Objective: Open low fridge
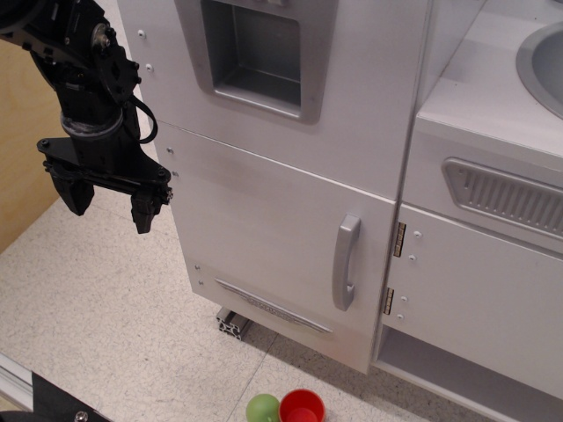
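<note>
Closest to me, two little things, the red cup [302, 408] and the green ball [262, 409], sit on the floor. The low fridge [264, 229] is the big white door. Its handle [346, 261] stands up and down on the door's far side. My claw [111, 204] hangs open and empty, well off to the other side

Speckled beige floor [106, 299] under white toy kitchen unit. Wooden wall panel [22, 132] left of unit. Grey sink basin [545, 61] at unit's top right, grey vent grille [506, 198] below it. Aluminium extrusion foot [233, 323] under unit. Even indoor light.
</note>
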Robot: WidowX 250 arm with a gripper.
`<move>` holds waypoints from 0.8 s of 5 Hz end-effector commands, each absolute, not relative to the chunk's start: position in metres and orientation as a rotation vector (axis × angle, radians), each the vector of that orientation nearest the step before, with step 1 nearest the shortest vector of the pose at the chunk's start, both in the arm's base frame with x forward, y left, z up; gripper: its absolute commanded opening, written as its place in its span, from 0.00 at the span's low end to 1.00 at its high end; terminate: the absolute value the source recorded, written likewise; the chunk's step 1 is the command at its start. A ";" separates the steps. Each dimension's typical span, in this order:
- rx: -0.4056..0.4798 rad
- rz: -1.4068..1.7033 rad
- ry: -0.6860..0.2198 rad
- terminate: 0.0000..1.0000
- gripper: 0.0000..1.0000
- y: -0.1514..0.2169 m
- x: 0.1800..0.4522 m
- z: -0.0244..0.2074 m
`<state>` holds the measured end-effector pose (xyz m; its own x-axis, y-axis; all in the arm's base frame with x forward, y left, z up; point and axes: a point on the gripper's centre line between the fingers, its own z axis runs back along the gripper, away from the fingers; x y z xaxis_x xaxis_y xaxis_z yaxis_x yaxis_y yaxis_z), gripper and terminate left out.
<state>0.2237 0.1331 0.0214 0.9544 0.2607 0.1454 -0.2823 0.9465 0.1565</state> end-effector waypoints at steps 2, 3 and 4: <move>0.136 0.177 -0.114 0.00 1.00 0.088 0.231 -0.001; 0.109 0.161 -0.122 0.00 1.00 0.050 0.242 -0.009; 0.083 0.127 -0.124 0.00 1.00 0.015 0.250 -0.007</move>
